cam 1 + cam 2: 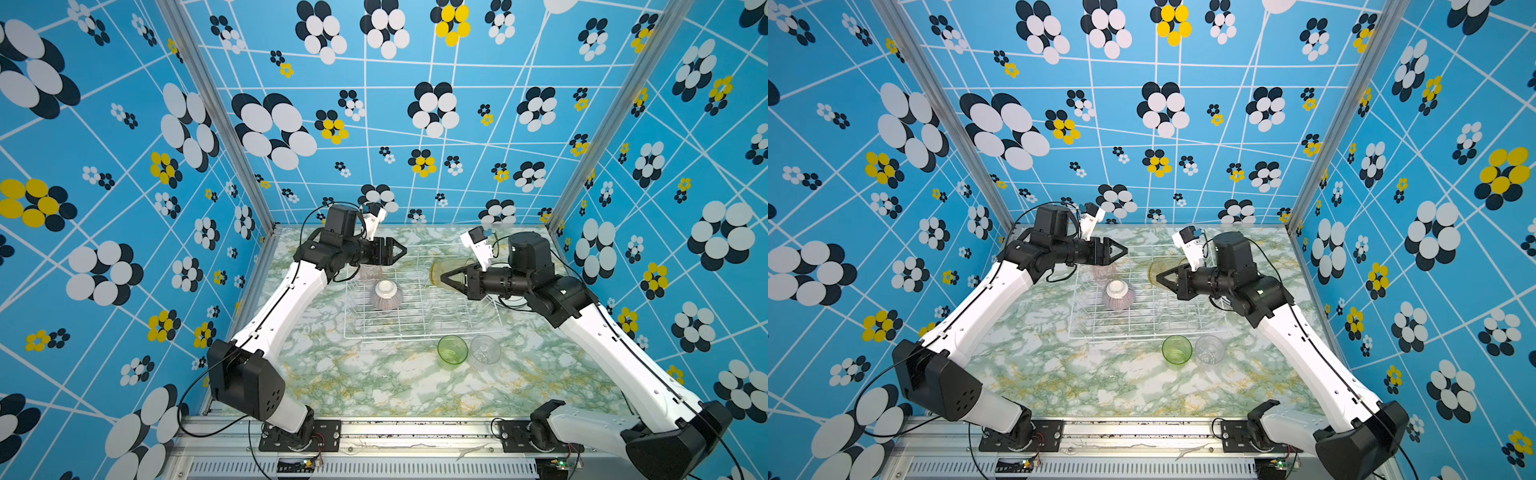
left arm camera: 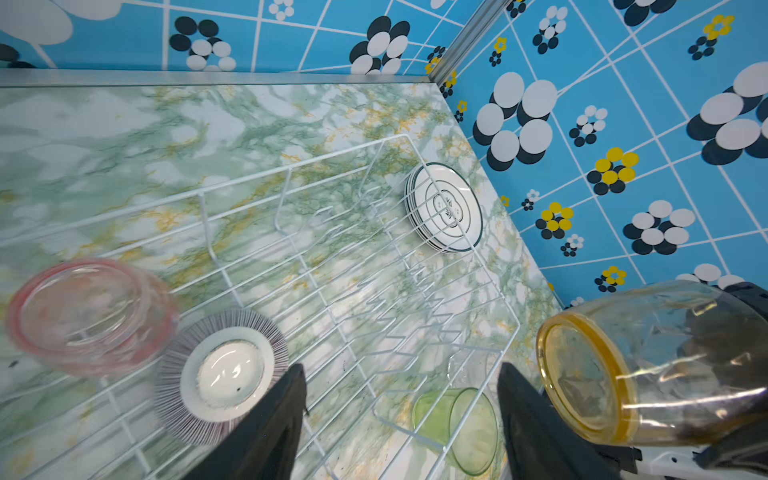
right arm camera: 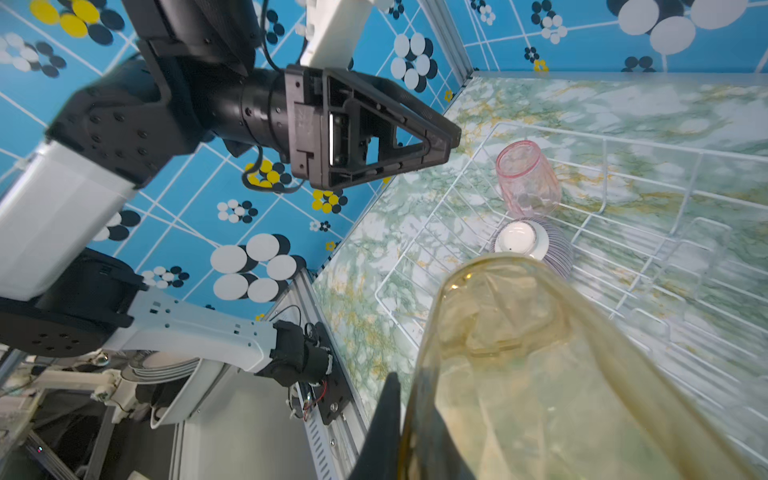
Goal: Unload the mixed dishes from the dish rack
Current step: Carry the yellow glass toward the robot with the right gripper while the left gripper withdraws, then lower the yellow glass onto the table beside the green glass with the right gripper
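My right gripper [image 1: 444, 277] is shut on the wall of the yellow tumbler [image 1: 446, 268], one finger inside and one outside [image 3: 409, 382]. It holds the tumbler on its side above the white wire dish rack [image 1: 415, 337]. Inside the rack, a pink-striped bowl [image 1: 386, 295] sits upside down beside a pink tumbler [image 3: 528, 178]. My left gripper [image 2: 401, 370] is open and empty, hovering over the rack's far left part [image 1: 401, 250]. Green-rimmed plates [image 2: 446, 208] lie stacked outside the rack by the wall.
A green tumbler [image 1: 452, 350] and a clear tumbler [image 1: 484, 352] stand on the marble table just in front of the rack. Blue patterned walls close in the far, left and right sides. The right arm hides the plates in both top views.
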Available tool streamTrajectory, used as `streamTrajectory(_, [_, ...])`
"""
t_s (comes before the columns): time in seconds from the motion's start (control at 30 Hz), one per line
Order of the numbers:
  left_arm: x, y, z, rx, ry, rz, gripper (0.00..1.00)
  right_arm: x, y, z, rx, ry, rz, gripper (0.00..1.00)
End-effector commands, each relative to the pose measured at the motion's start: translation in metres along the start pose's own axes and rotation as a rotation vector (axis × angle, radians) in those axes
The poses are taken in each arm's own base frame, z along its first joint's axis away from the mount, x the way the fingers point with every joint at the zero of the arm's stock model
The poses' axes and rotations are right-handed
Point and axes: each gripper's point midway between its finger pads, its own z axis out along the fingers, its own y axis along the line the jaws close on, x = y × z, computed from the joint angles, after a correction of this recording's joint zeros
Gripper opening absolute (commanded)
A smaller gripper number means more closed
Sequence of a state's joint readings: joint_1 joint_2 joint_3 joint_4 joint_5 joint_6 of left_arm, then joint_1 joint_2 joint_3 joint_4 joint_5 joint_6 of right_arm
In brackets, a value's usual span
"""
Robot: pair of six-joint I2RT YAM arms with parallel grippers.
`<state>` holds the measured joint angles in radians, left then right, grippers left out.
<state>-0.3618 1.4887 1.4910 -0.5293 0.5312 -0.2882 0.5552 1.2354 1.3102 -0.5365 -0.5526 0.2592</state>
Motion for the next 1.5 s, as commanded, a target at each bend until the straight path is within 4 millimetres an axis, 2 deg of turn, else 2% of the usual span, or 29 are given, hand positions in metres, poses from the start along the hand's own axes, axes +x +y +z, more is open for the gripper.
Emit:
streamTrajectory(0.0, [0.022, 0.014, -0.022, -0.127, 0.032, 0.064, 0.74, 0.046, -0.018, 0.017, 0.180, 0.231, -0.100, 0.00])
streamTrajectory(0.13, [0.032, 0.022, -0.038, -0.211, 0.044, 0.086, 0.75, 0.082, -0.012, 0.046, 0.271, 0.435, -0.215, 0.00])
streamTrajectory(0.27, [0.042, 0.026, -0.041, -0.226, 0.066, 0.090, 0.78, 0.115, -0.001, 0.071, 0.283, 0.587, -0.280, 0.00])
streamTrajectory(0.37, [0.048, 0.029, -0.040, -0.224, 0.076, 0.087, 0.80, 0.135, 0.006, 0.080, 0.276, 0.656, -0.302, 0.00])
streamTrajectory(0.7, [0.055, 0.028, -0.035, -0.151, 0.073, 0.054, 0.86, 0.201, 0.009, 0.096, 0.307, 0.906, -0.344, 0.00])
streamTrajectory(0.8, [0.057, 0.031, -0.034, -0.155, 0.078, 0.051, 0.86, 0.211, 0.011, 0.102, 0.305, 0.935, -0.346, 0.00])
streamTrajectory(1.07, [0.062, 0.039, -0.034, -0.181, 0.079, 0.052, 0.85, 0.216, 0.017, 0.104, 0.290, 0.923, -0.325, 0.00])
streamTrajectory(1.27, [0.069, 0.046, -0.027, -0.184, 0.089, 0.049, 0.85, 0.239, 0.002, 0.106, 0.331, 1.021, -0.318, 0.00])
streamTrajectory(1.47, [0.072, 0.054, -0.023, -0.206, 0.088, 0.058, 0.85, 0.246, -0.017, 0.111, 0.409, 1.065, -0.352, 0.00])
